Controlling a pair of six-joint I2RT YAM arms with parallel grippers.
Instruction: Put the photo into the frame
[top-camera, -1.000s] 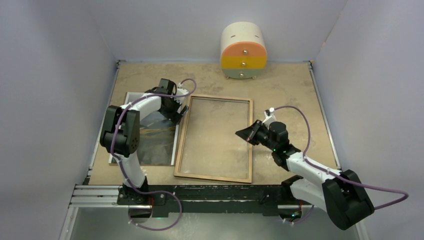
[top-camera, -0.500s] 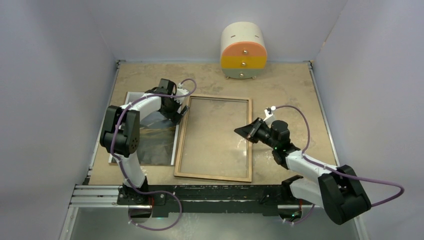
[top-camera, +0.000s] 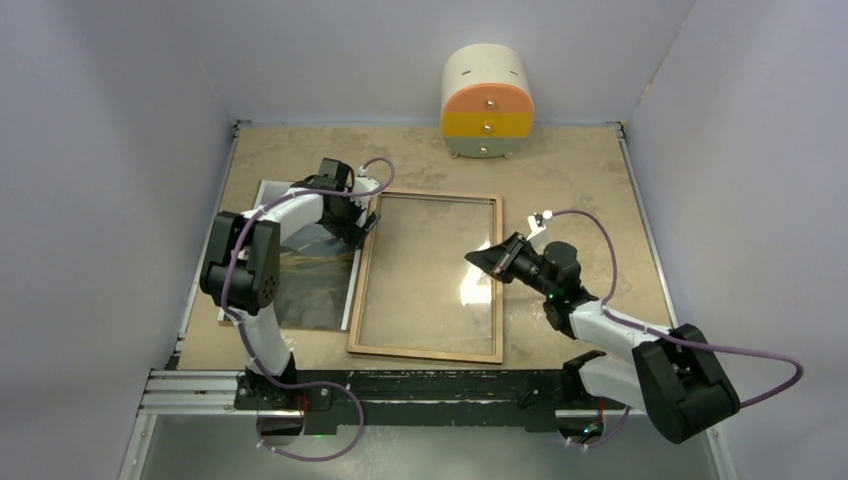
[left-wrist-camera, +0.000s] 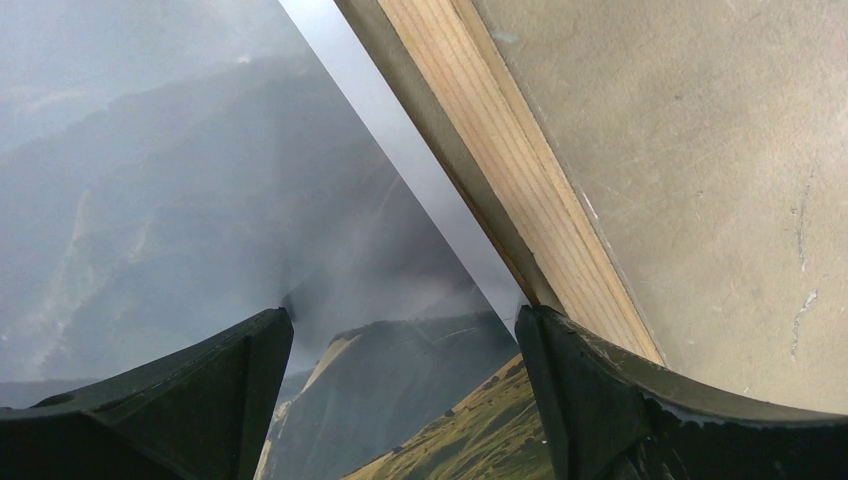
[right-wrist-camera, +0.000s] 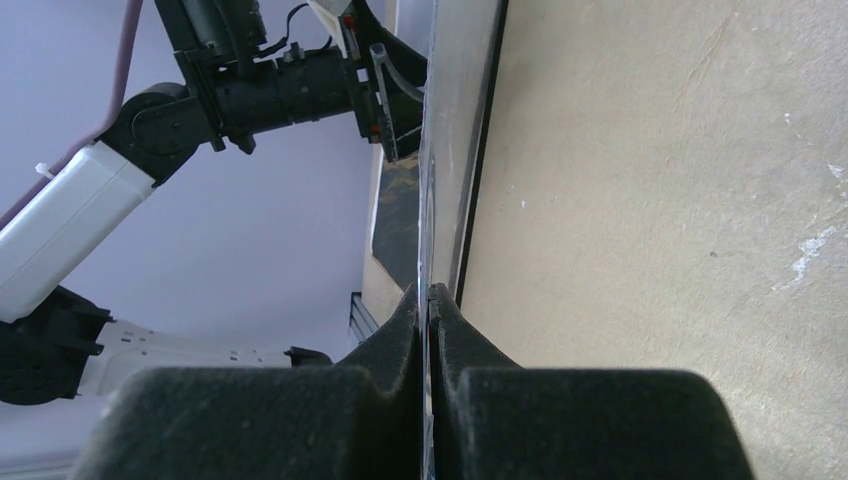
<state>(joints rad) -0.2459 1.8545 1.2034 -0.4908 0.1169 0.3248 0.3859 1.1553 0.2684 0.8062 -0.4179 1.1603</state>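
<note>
From above, my left arm (top-camera: 290, 205) covers the upper middle of the photo (top-camera: 310, 295), but the left gripper (top-camera: 364, 228) is in view at the photo's right edge. In the left wrist view the photo and the frame (left-wrist-camera: 500, 170) run off the picture's edges. The fingers (left-wrist-camera: 200, 390) are cut at the bottom, and I can't tell whether their tips touch the photo. The right gripper (right-wrist-camera: 428, 295) pinches a thin sheet (right-wrist-camera: 428, 240) seen edge-on. Pane or frame lip, I can't say.

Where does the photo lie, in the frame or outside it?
Outside. The photo lies flat left of the frame, beside its wooden rail.
</note>
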